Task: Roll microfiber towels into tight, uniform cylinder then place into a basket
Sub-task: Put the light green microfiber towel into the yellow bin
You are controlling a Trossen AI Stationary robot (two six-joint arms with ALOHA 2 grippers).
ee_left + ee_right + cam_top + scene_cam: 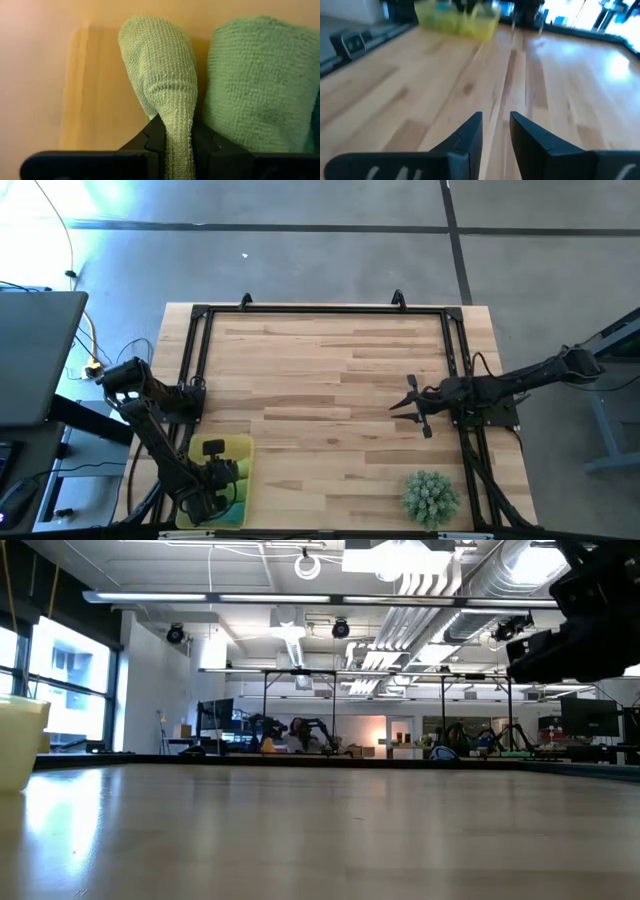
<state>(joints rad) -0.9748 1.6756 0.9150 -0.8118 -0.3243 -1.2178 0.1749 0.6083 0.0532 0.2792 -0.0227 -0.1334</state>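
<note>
Basket (245,448) is where it's all happening, down at the near left corner of the tabletop (330,370), and the left gripper (222,476) is right inside it. From the left wrist view that gripper is pinched tight on a lime green towel (162,85), and the towel's long axis runs straight out ahead of the fingers, lying over the yellow floor of the basket. A second green towel (260,85) sits just beside it, pretty much parallel, so I'd guess the next move is simply letting go so the two rolls lie side by side. The held one looks knobbly and soft, rolled fat at the far end but squeezed thin at the pinch, so not exactly a uniform cylinder. There's a sliver of teal at the edge too, can't tell much about it. The right gripper (415,408) hangs well apart over the bare middle-right of the tabletop, fingers partly open with nothing in them, so the left arm is obviously the nearer one.
</note>
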